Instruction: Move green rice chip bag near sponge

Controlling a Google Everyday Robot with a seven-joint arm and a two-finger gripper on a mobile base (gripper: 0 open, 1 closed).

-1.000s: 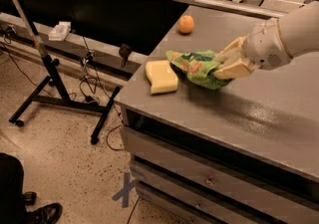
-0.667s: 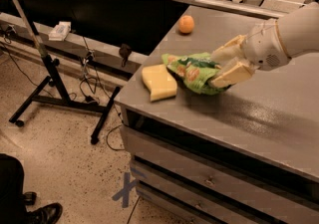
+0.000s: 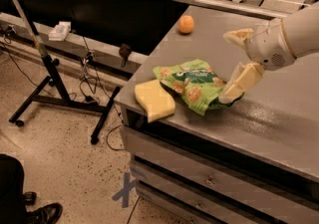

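Observation:
The green rice chip bag lies flat on the grey tabletop near its front left corner. Its left end touches the sponge, a pale yellow block at the table's corner that slightly overhangs the edge. My gripper is at the bag's right end, open, with one beige finger raised above and the other finger low beside the bag's right edge. The gripper holds nothing.
A small round orange fruit sits farther back on the table. The table has drawers below its front edge. To the left is open floor with a black stand, cables and a person's shoe.
The gripper has opened and let go of the bag, which now rests on the table against the sponge. The upper finger has lifted away.

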